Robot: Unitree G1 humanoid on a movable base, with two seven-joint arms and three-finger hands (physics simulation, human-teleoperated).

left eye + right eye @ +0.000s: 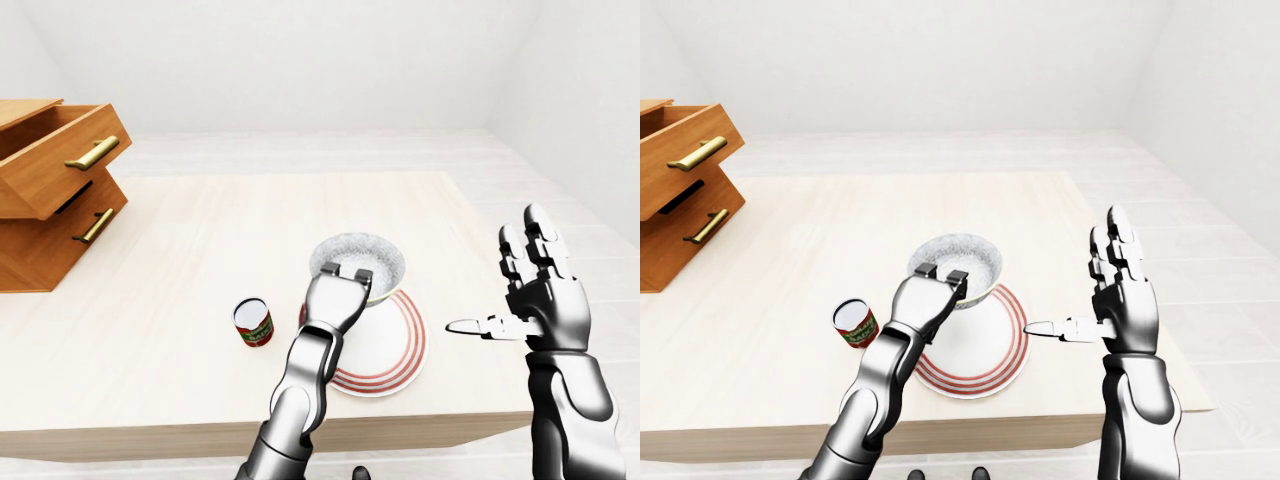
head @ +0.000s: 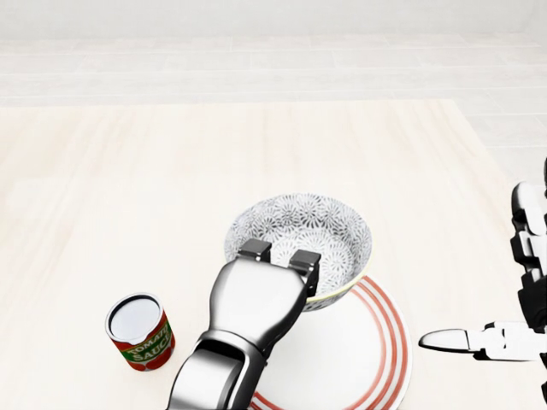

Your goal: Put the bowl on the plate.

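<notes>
Tomato can (image 2: 139, 331) upright on table (image 2: 102, 188); top drawer (image 1: 60, 160) open.

The only lettering that can be read stands on the can (image 2: 139, 331), which sits on the surface (image 2: 102, 213) at about nine o'clock from the plate (image 2: 386, 342); its red and green label carries white capitals, "TOMATO" above "SAUCE", curving round the side; in both eye views this label is too small to read.

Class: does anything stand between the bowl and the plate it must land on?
Nothing visible. The bowl, gripped by the left hand, overlaps the upper rim of the plate; the can stands apart, head view's left.
</notes>
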